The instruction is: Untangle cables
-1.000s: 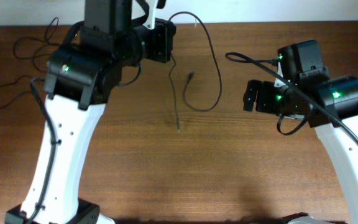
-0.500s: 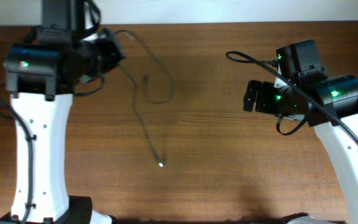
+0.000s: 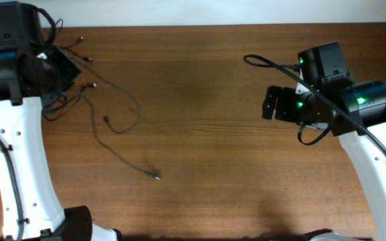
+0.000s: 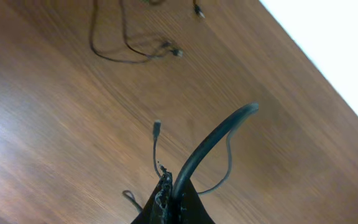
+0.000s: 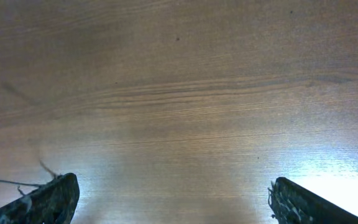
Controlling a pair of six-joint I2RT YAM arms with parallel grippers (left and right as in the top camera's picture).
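Thin black cables (image 3: pixel 116 100) trail across the left part of the wooden table, with small plugs at their loose ends, one plug (image 3: pixel 156 176) lying nearest the front. My left gripper (image 3: pixel 64 67) is at the far left back, shut on one black cable (image 4: pixel 213 140) that arcs up from the jaws. The left wrist view also shows a thin strand ending in a plug (image 4: pixel 157 125) and more cables (image 4: pixel 126 53) lying beyond it. At the right, my right gripper (image 3: pixel 268 104) hangs open over bare wood, its fingers (image 5: pixel 48 199) wide apart with nothing between them.
The thicker black arm cable (image 3: pixel 267 63) loops off the right arm. The table's back edge (image 3: pixel 200 25) meets a white surface, seen close by in the left wrist view. More thin cord (image 3: pixel 55 110) lies bunched under the left arm.
The left arm has swung from the back middle to the far left, dragging the cables leftward with it; their loose ends now lie on the left. The right arm has not moved.
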